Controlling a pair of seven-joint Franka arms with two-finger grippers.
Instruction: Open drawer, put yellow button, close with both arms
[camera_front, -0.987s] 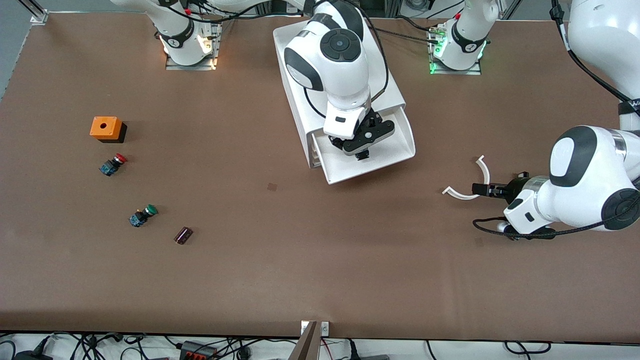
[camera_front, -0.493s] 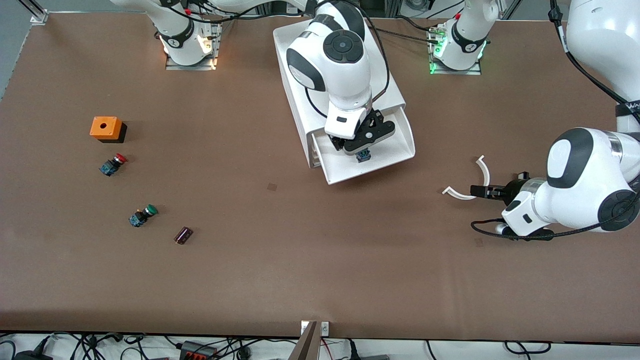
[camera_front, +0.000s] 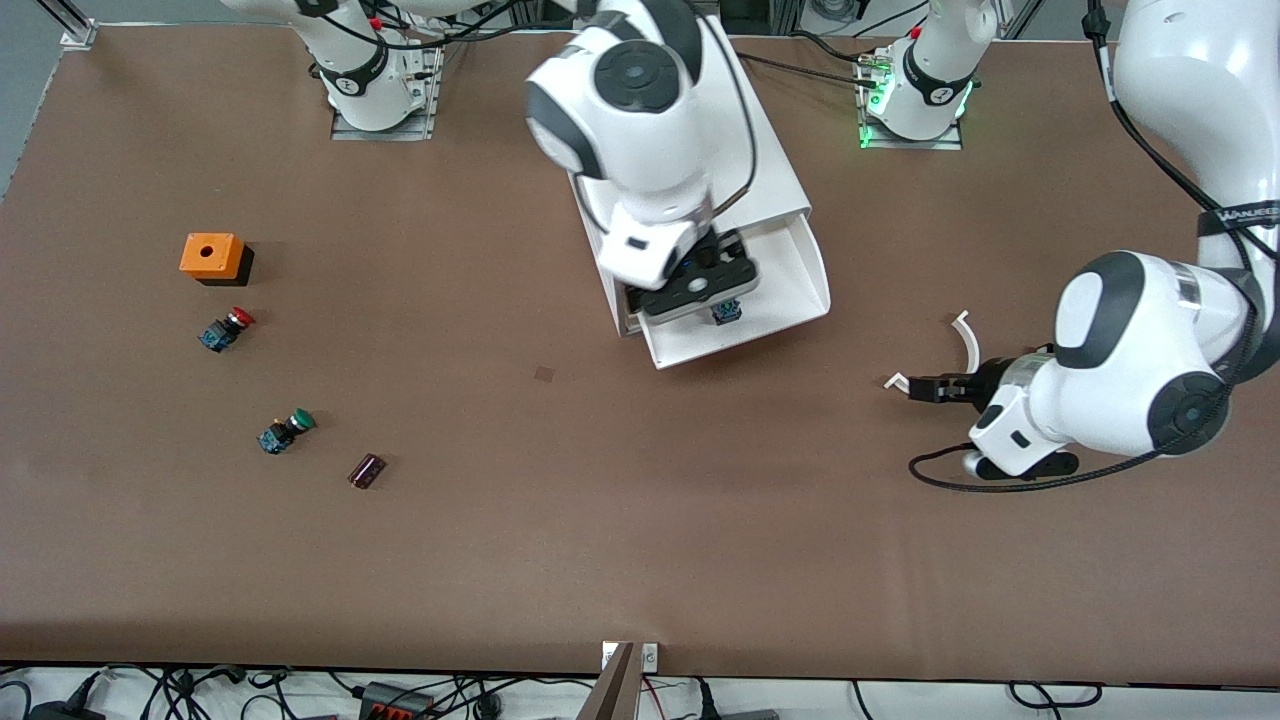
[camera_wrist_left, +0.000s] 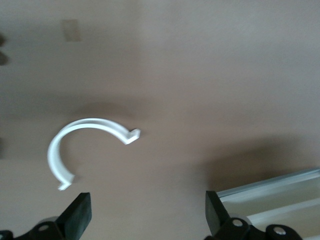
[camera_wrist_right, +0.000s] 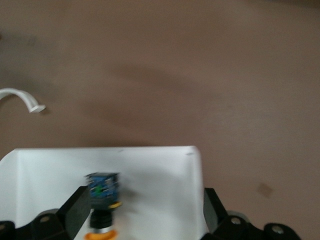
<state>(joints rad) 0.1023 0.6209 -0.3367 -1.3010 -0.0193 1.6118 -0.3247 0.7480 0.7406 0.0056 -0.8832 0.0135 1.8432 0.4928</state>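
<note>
The drawer (camera_front: 742, 346) is pulled out of the white cabinet (camera_front: 775, 175) at its bottom. The yellow button (camera_front: 727, 312) lies on the drawer floor. In the right wrist view the yellow button (camera_wrist_right: 102, 199) shows its blue base and orange cap, close beside one finger (camera_wrist_right: 75, 205). My right gripper (camera_front: 700, 290) hangs open over the drawer (camera_wrist_right: 165, 170), holding nothing. My left gripper (camera_front: 912, 388) is open and high over the table toward the left arm's end, beside a white curved piece (camera_front: 968, 335). My left gripper (camera_wrist_left: 145, 215) is empty.
Toward the right arm's end lie an orange box (camera_front: 212, 257), a red-capped switch (camera_front: 226, 328), a green-capped switch (camera_front: 285, 431) and a dark cylinder (camera_front: 366, 470). The white curved piece (camera_wrist_left: 85, 135) lies just ahead of my left fingers.
My right gripper has lifted and shifted toward the right arm's end, leaving the yellow button lying in the drawer. My left gripper has moved across the table toward the drawer.
</note>
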